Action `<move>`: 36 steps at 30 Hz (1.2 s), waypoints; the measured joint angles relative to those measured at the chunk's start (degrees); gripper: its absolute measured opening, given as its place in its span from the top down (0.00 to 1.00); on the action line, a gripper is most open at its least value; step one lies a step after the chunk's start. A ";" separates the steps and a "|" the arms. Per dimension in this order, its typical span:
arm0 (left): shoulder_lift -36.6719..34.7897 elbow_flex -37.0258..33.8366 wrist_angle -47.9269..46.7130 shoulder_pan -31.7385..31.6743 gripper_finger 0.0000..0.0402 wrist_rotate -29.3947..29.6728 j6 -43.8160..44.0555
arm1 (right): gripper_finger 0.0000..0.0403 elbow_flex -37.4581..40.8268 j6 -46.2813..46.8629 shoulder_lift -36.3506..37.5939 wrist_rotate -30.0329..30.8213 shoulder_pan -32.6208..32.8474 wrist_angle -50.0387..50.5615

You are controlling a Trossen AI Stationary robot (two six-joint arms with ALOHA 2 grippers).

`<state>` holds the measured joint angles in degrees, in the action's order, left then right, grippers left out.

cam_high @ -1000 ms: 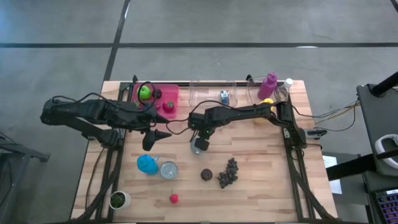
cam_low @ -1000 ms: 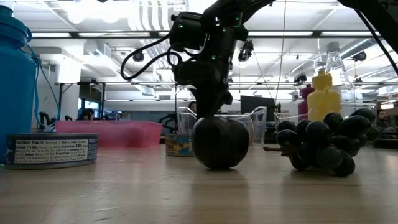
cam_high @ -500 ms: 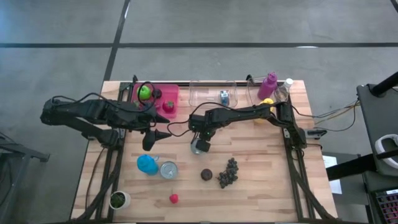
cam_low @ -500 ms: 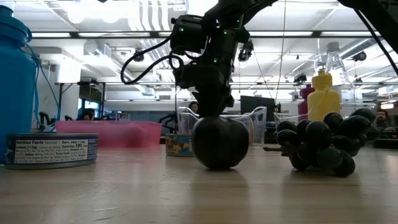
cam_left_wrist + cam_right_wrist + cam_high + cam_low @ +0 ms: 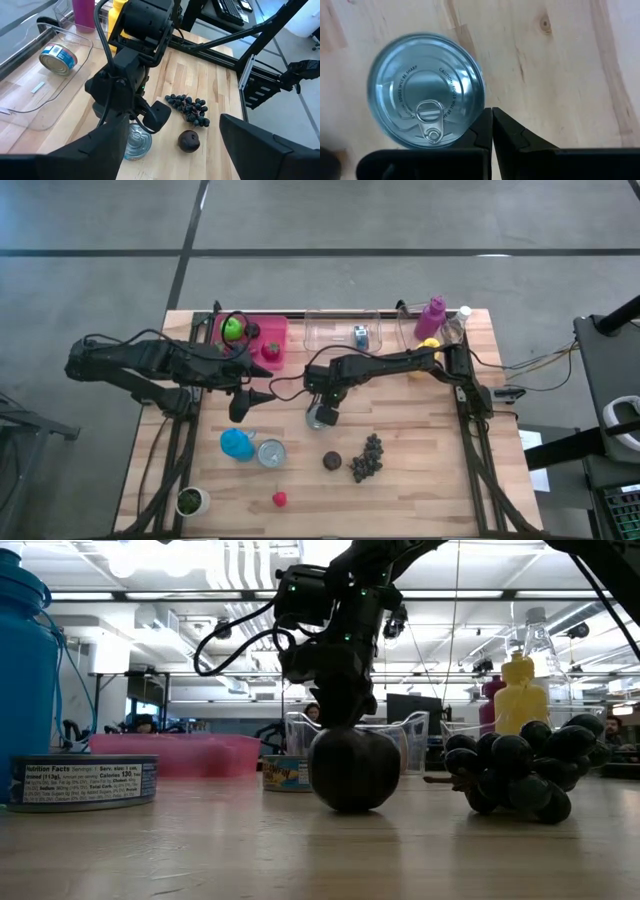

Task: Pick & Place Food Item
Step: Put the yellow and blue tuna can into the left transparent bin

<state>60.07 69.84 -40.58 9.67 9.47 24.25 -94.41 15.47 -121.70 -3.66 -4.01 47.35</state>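
I've got a plum [image 5: 332,461] and grapes [image 5: 367,457] lying side by side, close to the right gripper [image 5: 320,418] on its front-edge side. A blue bottle [image 5: 236,444] and a tin [image 5: 271,452] stand touching, near the left gripper [image 5: 252,404]. Farther out sit a strawberry [image 5: 280,499] and a potted plant [image 5: 190,501]. A purple bottle [image 5: 432,317], a yellow bottle [image 5: 430,345] and a clear bottle [image 5: 457,323] cluster well behind the right gripper.

occluded: silver can [image 5: 318,416] mostly under right tool [image 5: 322,408] in high view, partly hidden behind plum [image 5: 352,769] in low view | cropped: blue bottle [image 5: 27,680] cut by low view's left edge | illegible: tin label [image 5: 82,783] fine print
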 joint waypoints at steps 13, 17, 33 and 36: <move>0.00 0.00 0.01 0.00 0.27 0.00 -0.09 | 0.98 0.01 0.79 0.53 -0.90 1.20 -1.53; 0.00 0.00 0.00 0.00 0.28 0.00 -0.31 | 0.98 1.08 2.47 0.53 -0.64 0.87 -1.79; 0.00 0.00 0.00 0.00 0.23 0.00 -0.28 | 0.98 1.63 2.97 0.58 0.60 0.85 -2.18; 0.00 0.00 0.02 0.00 0.22 0.00 -0.26 | 0.98 1.63 2.91 0.58 0.52 0.85 -2.19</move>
<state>60.07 69.84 -40.56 9.67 9.47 23.99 -92.77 18.38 -121.12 -3.14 -3.16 45.17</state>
